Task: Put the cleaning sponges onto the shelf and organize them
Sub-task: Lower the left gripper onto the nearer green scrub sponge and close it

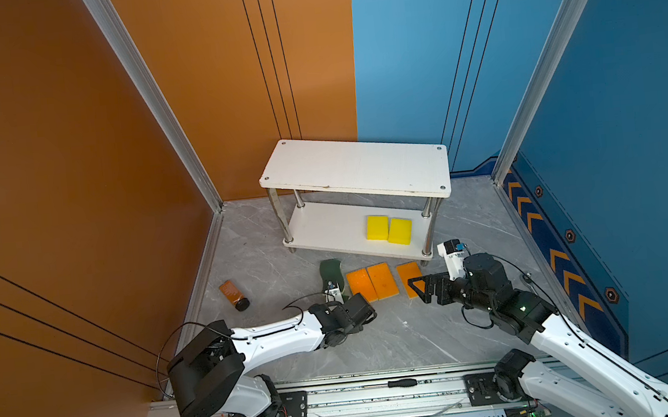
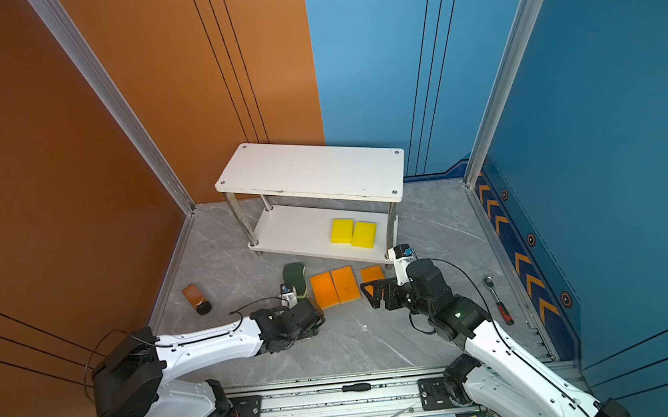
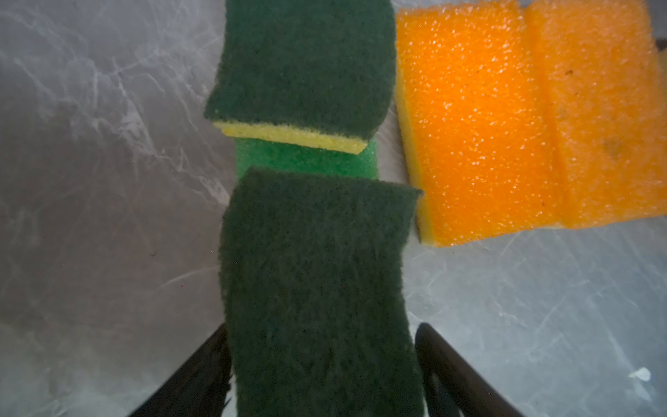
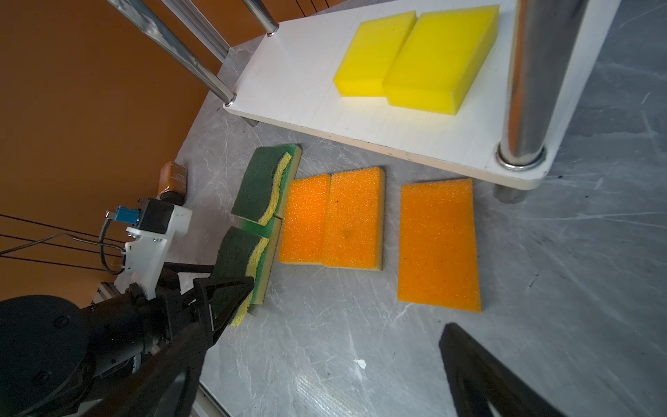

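Left arm (image 1: 278, 336) stretched low; left pincer (image 3: 321, 326) astride near dark-green sponge (image 3: 317, 274).

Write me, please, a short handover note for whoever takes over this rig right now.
Left end effector: jaws straddle the nearer dark-green wavy-edged scouring sponge; a firm grip cannot be confirmed.
Right end effector: open, empty, at the lone orange-topped foam sponge.
Done: two plain yellow foam sponges lie side by side on the lower board of the white two-tier metal-post shelf.
Remaining: seven sponges on the grey marble-look tabletop before the shelf: the lone orange one, an orange-topped pair, and both dark-green ones, each lying on a light-green-topped sponge. Nothing is on the top board.
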`<move>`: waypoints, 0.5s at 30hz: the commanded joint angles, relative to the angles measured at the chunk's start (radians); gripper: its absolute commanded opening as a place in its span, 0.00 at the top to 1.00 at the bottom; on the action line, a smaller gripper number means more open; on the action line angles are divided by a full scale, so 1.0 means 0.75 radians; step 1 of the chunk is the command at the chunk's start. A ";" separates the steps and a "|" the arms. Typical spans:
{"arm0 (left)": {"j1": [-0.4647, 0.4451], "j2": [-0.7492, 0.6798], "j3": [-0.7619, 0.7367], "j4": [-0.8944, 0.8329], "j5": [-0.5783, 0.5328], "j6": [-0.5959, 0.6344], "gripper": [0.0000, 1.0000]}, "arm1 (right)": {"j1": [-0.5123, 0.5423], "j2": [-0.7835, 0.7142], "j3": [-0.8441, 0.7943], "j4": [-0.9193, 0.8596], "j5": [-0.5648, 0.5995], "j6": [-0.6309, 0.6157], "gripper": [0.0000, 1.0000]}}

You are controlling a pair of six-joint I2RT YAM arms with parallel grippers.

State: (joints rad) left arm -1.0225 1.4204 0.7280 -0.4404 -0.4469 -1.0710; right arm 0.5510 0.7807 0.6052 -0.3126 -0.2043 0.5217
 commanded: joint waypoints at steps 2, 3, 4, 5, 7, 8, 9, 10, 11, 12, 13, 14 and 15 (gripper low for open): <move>-0.017 -0.002 0.019 -0.018 -0.034 0.007 0.24 | 0.008 -0.016 0.018 0.021 0.031 -0.016 0.00; -0.018 -0.004 0.019 -0.018 -0.034 0.007 0.25 | 0.010 -0.016 0.017 0.019 0.033 -0.015 0.00; -0.017 -0.006 0.017 -0.020 -0.033 0.008 0.26 | 0.010 -0.018 0.018 0.017 0.032 -0.015 0.00; -0.017 -0.006 0.015 -0.020 -0.030 0.008 0.26 | 0.010 -0.021 0.017 0.017 0.034 -0.014 0.00; -0.017 -0.011 0.013 -0.018 -0.030 0.009 0.27 | 0.011 -0.027 0.012 0.018 0.036 -0.013 0.00; -0.019 -0.014 0.012 -0.020 -0.031 0.011 0.29 | 0.010 -0.031 0.013 0.017 0.039 -0.012 0.00; -0.019 -0.016 0.012 -0.020 -0.033 0.017 0.30 | 0.011 -0.034 0.011 0.018 0.039 -0.013 0.00; -0.019 -0.019 0.013 -0.020 -0.034 0.020 0.31 | 0.012 -0.037 0.011 0.016 0.041 -0.012 0.00; -0.019 -0.022 0.013 -0.020 -0.033 0.023 0.32 | 0.012 -0.041 0.010 0.016 0.043 -0.012 0.00; -0.019 -0.026 0.013 -0.022 -0.036 0.027 0.33 | 0.013 -0.043 0.011 0.016 0.045 -0.012 0.00; -0.021 -0.032 0.015 -0.024 -0.038 0.031 0.34 | 0.013 -0.045 0.005 0.016 0.049 -0.012 0.00; -0.022 -0.037 0.020 -0.033 -0.042 0.037 0.35 | 0.014 -0.045 0.010 0.015 0.049 -0.012 0.00; -0.025 -0.043 0.028 -0.043 -0.053 0.039 0.35 | 0.013 -0.046 0.009 0.015 0.047 -0.012 0.00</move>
State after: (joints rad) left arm -1.0237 1.4136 0.7280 -0.4393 -0.4500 -1.0618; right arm 0.5518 0.7578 0.6052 -0.3126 -0.1997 0.5213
